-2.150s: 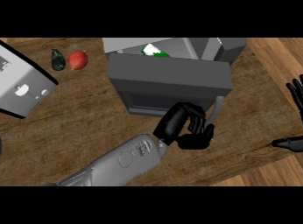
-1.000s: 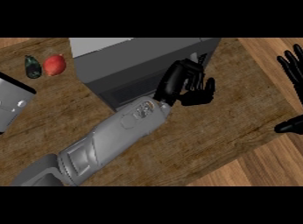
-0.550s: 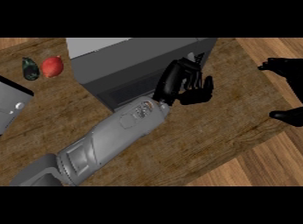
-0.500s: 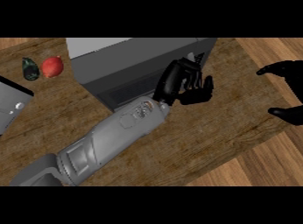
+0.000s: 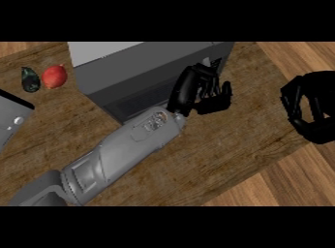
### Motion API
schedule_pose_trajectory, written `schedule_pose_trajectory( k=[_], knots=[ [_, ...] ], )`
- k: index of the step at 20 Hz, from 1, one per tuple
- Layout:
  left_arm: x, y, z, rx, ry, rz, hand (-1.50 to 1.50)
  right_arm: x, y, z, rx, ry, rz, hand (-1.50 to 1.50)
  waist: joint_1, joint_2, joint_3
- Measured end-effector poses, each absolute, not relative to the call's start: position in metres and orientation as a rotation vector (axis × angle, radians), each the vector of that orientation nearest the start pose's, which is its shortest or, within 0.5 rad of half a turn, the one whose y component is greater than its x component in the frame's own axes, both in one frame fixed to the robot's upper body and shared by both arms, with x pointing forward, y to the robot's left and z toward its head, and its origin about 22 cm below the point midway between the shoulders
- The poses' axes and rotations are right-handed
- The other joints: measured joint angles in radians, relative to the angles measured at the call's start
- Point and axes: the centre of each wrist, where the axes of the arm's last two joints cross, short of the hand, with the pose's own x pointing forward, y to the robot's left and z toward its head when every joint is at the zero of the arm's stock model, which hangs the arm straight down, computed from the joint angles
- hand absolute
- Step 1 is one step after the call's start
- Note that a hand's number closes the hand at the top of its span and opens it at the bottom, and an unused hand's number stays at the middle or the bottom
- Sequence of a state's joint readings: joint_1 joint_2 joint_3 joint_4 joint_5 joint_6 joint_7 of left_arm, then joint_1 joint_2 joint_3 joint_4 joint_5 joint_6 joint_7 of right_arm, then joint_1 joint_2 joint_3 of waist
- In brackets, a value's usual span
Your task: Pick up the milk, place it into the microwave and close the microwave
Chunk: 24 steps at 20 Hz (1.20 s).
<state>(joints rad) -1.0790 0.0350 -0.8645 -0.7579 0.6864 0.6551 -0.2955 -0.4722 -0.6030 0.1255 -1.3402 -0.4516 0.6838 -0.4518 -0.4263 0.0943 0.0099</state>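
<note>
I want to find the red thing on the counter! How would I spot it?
Start at the big grey microwave at the top of the wooden counter. Look just left of it, where two small things lie side by side. The red fruit is the right one, nearer the microwave; its neighbour is dark green.

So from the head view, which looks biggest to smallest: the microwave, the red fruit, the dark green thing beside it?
1. Microwave, by far the largest.
2. Red fruit.
3. Dark green item, only slightly smaller than the fruit; nearly alike.

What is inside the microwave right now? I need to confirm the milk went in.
Nothing inside shows: the microwave presents only its grey top and dark door, with the left hand against the door. No milk is visible anywhere.
</note>
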Motion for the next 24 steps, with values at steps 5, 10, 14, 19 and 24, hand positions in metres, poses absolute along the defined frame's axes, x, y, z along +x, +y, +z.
schedule_pose_trajectory(
  k=[5, 10, 14, 19, 24],
  knots=[
    [0.364, 0.000, 0.075, -0.035, -1.855, -0.372, 1.50, 0.337, -0.295, 0.135, 0.754, -1.970, 0.834, 1.50, -0.016, -0.003, 0.000],
    [0.364, 0.002, 0.073, -0.012, -1.860, -0.350, 1.50, 0.331, -0.284, 0.140, 0.811, -1.964, 0.872, 1.50, -0.026, -0.005, 0.000],
    [0.364, 0.004, 0.072, 0.008, -1.866, -0.330, 1.50, 0.326, -0.279, 0.142, 0.840, -1.955, 0.893, 1.50, -0.036, -0.005, 0.000],
    [0.364, 0.006, 0.071, 0.028, -1.872, -0.311, 1.50, 0.320, -0.274, 0.145, 0.875, -1.950, 0.910, 1.50, -0.044, -0.006, 0.000],
    [0.360, -0.007, 0.081, -0.034, -1.796, -0.203, 1.50, 0.310, -0.267, 0.133, 0.908, -1.823, 0.985, 1.50, -0.022, 0.007, -0.005]
  ],
)
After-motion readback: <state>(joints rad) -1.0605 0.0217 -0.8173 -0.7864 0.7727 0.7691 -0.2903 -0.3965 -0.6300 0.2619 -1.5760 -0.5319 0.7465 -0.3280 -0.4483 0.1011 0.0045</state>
